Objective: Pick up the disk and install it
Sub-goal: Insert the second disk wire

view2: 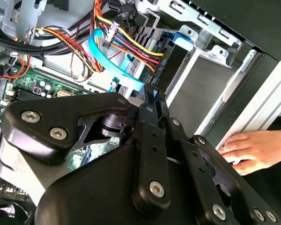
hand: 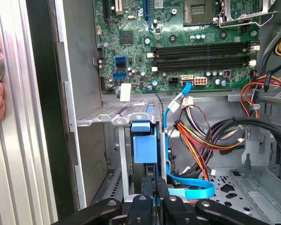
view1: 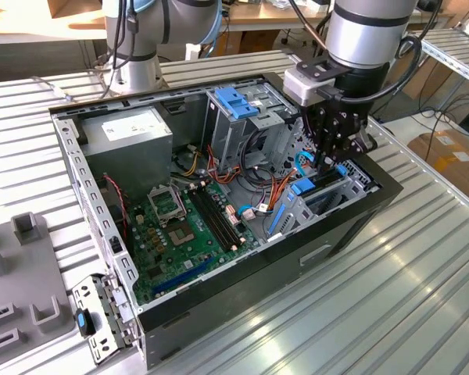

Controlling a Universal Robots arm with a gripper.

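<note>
The disk (view1: 320, 195) stands on edge in the drive bay at the case corner on the exterior view's right, its blue bracket tab (view1: 303, 186) at the top. In the first wrist view the blue tab of the disk (hand: 144, 145) sits in the grey bay, with its dark edge below it. My gripper (view1: 332, 160) hangs directly over that bay. Its black fingers are pressed together, tips at the disk's upper edge (hand: 157, 194). In the second wrist view the gripper (view2: 151, 93) ends beside a light-blue flat cable (view2: 100, 51), with nothing visible between its fingers.
The open computer case (view1: 359, 223) lies on a slatted metal table. A blue-topped drive cage (view1: 238, 101), grey power supply (view1: 129, 137) and green motherboard (view1: 184, 226) fill it. Loose coloured cables (hand: 201, 140) run beside the bay. A person's hand (view2: 257, 145) rests by the case wall.
</note>
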